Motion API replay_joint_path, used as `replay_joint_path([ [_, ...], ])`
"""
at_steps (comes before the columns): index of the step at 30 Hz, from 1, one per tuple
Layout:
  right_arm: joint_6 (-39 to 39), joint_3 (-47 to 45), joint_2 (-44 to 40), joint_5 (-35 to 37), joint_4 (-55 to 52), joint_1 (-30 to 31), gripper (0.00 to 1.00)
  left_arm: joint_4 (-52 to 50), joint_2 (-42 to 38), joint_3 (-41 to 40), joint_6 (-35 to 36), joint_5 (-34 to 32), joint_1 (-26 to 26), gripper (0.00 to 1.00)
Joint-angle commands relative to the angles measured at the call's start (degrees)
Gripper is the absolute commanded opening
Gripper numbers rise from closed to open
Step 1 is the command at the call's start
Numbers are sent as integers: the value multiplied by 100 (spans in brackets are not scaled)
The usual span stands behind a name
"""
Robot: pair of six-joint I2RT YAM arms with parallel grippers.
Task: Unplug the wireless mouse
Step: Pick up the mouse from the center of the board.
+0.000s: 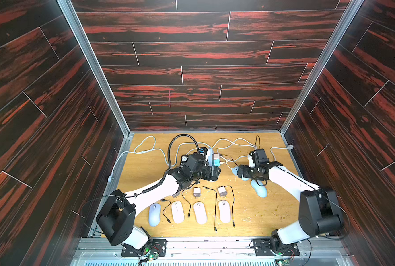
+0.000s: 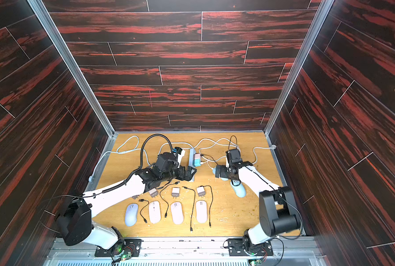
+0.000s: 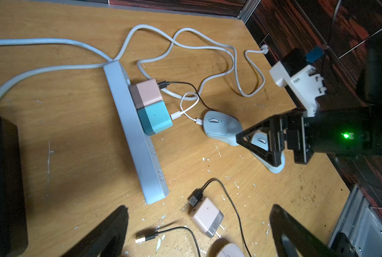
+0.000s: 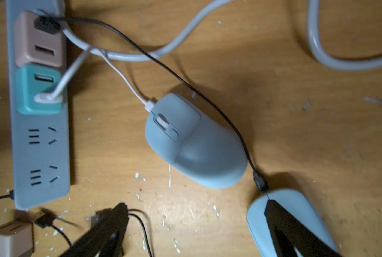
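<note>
Right wrist view: our right gripper (image 4: 196, 203) gapes wide, holding nothing, so if we tug the white cable (image 4: 127, 83) unbraced, the rounded blue mouse (image 4: 194, 142) may simply slide along.

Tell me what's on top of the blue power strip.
On the power strip: a pink charger and a teal charger, touching; a black cable leaves the pink, a white cable the teal. Sockets past the teal stand empty. Those beneath both chargers are covered.

Dim, warm light is falling on the tabletop (image 4: 296, 124), casting soft shadows. The right wrist view is looking slightly blurred.
</note>
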Motion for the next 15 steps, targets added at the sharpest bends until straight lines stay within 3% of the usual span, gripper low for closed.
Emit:
replay_joint_path([
  [1, -405, 344, 407, -162, 276, -67, 98, -22, -319, -172, -158, -96, 199, 100],
  [6, -797, 788, 950, -284, 244, -80, 98, 17, -470, -378, -329, 128, 486, 100],
  [15, -1068, 946, 1416, -806, 27, -115, 97, -58, -310, -285, -336, 201, 533, 100],
])
